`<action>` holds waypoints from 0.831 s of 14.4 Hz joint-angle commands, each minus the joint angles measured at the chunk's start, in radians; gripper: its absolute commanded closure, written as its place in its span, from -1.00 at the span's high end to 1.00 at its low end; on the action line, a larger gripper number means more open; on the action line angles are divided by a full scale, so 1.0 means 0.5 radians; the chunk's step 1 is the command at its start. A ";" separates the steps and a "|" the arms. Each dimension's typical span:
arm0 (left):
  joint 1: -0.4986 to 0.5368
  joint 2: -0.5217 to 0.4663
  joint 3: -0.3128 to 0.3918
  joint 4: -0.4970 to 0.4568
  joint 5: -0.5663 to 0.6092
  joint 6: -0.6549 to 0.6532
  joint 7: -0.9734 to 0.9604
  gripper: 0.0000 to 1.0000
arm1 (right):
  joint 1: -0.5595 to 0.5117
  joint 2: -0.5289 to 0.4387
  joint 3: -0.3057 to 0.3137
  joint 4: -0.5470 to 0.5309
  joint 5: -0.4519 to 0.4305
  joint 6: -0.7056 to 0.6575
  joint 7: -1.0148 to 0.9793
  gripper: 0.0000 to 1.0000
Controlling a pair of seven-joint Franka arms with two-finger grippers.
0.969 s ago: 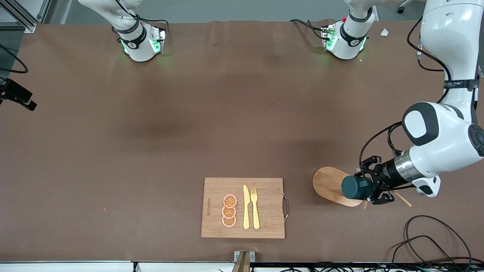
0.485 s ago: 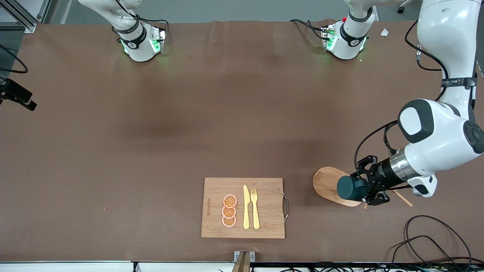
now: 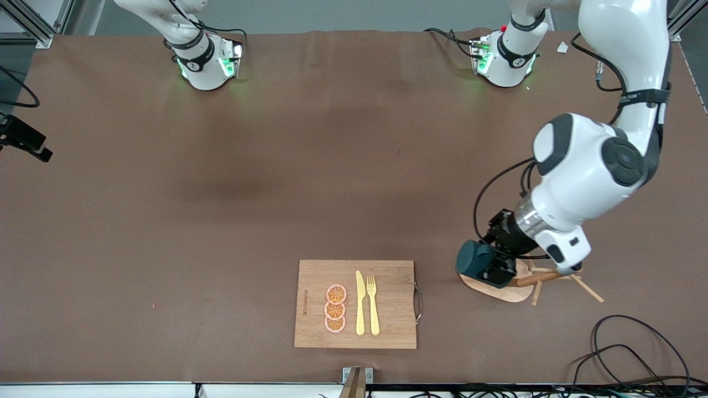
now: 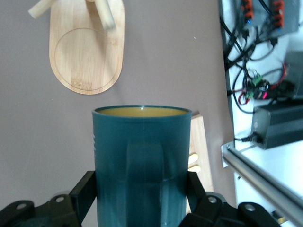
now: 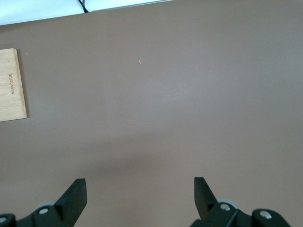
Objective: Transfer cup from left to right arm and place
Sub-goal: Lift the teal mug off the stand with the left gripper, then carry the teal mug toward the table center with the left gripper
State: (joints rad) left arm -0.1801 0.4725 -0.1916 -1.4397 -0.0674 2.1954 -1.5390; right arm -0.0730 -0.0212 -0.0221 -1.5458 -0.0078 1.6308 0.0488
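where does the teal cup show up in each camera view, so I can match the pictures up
Front view: the cup is held by the left pincer over the wooden peg stand.
Left wrist view: the cup fills the lower centre, handle facing the camera, the pincer's fingers on each side.
Right wrist view: not in it.
Shared landmark: the cutting board, also seen at the right wrist view's edge.

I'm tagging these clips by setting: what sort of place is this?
Probably a robotics lab bench: a brown-covered table, loose cables, a bamboo board. The left pincer holds a teal cup above a wooden peg stand.
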 commanded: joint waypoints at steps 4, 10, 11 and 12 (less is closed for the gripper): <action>-0.336 0.036 0.021 0.014 0.637 -0.022 -0.082 0.19 | -0.050 -0.056 0.035 -0.065 -0.003 0.024 -0.002 1.00; -0.707 0.291 0.027 0.008 1.563 -0.022 -0.444 0.19 | -0.050 -0.056 0.035 -0.065 -0.003 0.024 -0.002 1.00; -0.768 0.349 0.030 0.008 1.683 -0.025 -0.493 0.19 | -0.050 -0.056 0.035 -0.065 -0.003 0.024 -0.002 1.00; -0.839 0.410 0.039 0.008 1.812 -0.025 -0.566 0.19 | -0.050 -0.056 0.035 -0.065 -0.003 0.024 -0.002 1.00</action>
State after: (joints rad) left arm -0.5434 0.6284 -0.1897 -1.4544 0.7316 2.1912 -1.7779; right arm -0.0746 -0.0212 -0.0222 -1.5463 -0.0078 1.6308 0.0488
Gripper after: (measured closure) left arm 0.185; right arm 0.000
